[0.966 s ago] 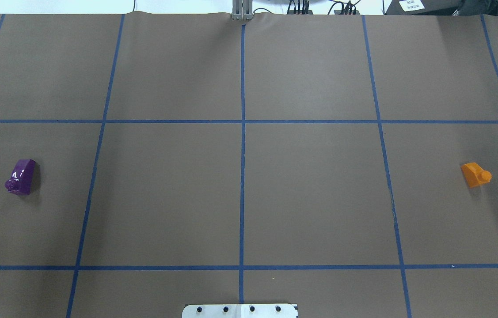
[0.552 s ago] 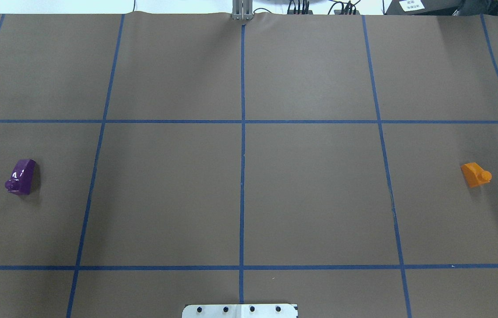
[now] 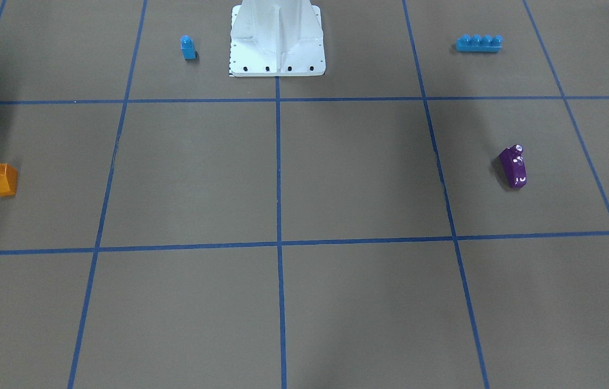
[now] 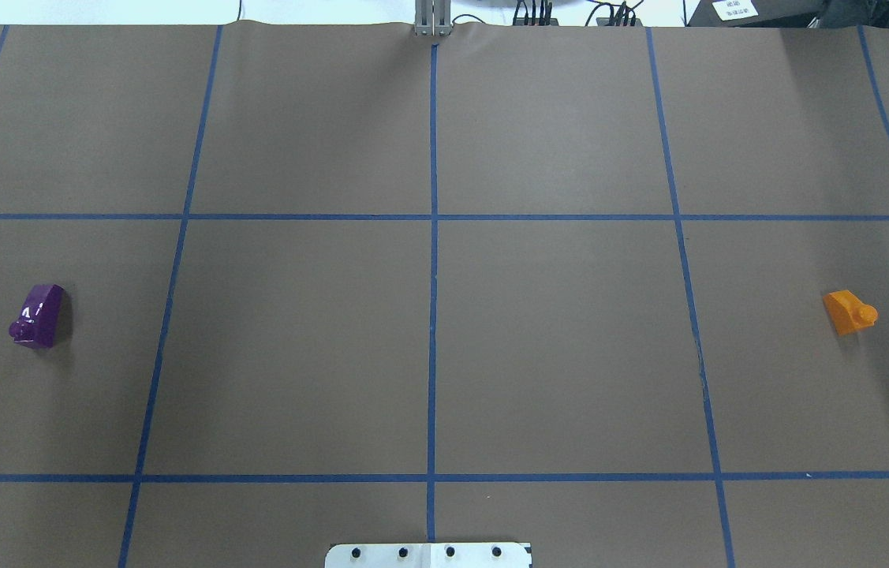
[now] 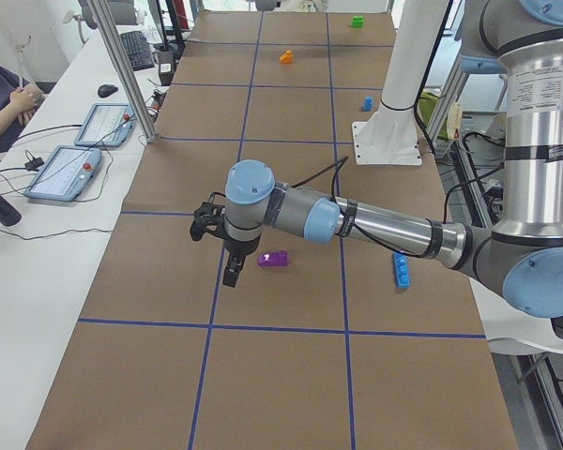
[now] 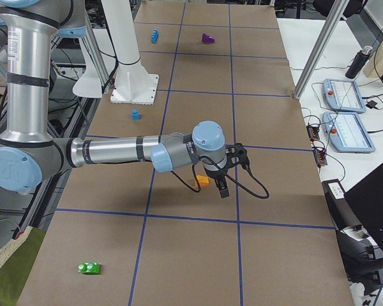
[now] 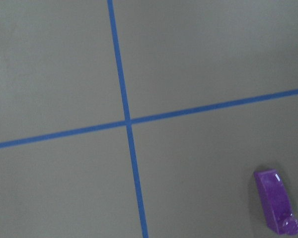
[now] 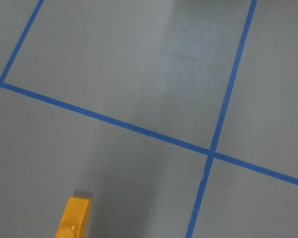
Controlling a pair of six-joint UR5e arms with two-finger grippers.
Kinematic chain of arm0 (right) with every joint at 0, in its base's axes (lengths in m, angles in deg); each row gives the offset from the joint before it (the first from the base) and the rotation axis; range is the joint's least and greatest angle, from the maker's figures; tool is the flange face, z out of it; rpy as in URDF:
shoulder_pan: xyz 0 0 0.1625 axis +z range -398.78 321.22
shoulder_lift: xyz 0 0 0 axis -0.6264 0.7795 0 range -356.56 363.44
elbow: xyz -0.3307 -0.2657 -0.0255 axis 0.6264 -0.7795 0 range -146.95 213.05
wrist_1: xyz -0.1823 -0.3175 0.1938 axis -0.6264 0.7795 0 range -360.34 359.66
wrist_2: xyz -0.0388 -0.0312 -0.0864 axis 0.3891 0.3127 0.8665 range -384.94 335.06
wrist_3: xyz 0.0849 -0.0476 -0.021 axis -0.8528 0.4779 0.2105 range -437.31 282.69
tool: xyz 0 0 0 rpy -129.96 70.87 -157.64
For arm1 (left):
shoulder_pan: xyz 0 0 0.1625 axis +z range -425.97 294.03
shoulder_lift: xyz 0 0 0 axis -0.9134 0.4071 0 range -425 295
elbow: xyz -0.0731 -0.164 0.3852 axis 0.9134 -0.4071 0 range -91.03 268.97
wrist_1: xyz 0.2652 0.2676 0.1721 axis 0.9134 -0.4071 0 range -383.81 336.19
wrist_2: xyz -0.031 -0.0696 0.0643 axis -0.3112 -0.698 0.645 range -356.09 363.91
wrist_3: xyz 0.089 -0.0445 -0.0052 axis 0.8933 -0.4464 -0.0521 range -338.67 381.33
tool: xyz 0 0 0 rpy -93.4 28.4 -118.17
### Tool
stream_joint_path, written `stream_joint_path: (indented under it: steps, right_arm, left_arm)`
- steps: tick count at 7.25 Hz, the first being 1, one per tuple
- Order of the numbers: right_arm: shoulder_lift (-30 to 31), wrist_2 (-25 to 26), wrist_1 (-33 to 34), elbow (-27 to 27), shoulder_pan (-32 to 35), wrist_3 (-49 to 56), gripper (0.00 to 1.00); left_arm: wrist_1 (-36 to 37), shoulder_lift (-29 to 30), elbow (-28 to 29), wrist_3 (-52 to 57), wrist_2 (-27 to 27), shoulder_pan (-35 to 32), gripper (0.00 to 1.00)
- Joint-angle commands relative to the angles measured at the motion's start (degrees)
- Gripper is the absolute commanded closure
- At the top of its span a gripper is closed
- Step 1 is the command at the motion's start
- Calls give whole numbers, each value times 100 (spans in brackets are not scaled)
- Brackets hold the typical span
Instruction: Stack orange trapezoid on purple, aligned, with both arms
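Note:
The purple block [image 4: 38, 317] lies on its side at the table's left, and also shows in the front view [image 3: 514, 167] and the left wrist view [image 7: 277, 201]. The orange trapezoid [image 4: 849, 312] lies on its side at the far right, also in the front view [image 3: 2, 178] and the right wrist view [image 8: 74, 218]. My left gripper [image 5: 230, 277] hangs high above the table, well away from the purple block [image 5: 274, 260]. My right gripper [image 6: 223, 190] hangs high above the table, well away from the orange block [image 6: 203, 180]. Both show only in the side views, so I cannot tell if they are open or shut.
A blue single-stud block [image 3: 188, 47] and a blue four-stud brick [image 3: 479, 43] sit on either side of the white pedestal [image 3: 277, 43]. A green block [image 6: 89, 268] lies at the table's right end. Operator tablets [image 5: 61, 173] sit on a side desk.

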Motion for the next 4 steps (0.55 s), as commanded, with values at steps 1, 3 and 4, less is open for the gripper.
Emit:
stream_joint_path:
  steps: [1,3,4]
  right_arm:
    - [-123,2,-605,-51,-397,-26,0]
    - [-115,-112,-704,-60,-707,-592,0]
    - [-107,-112,-852,-69,-865,-762,0]
  left_arm:
    - [-1442,-193,306,-277,-94,252,0]
    - [-1692,-273,316,-1850,-26,1077,0]
    - [-2407,-500,333,-2774,358,1524,0]
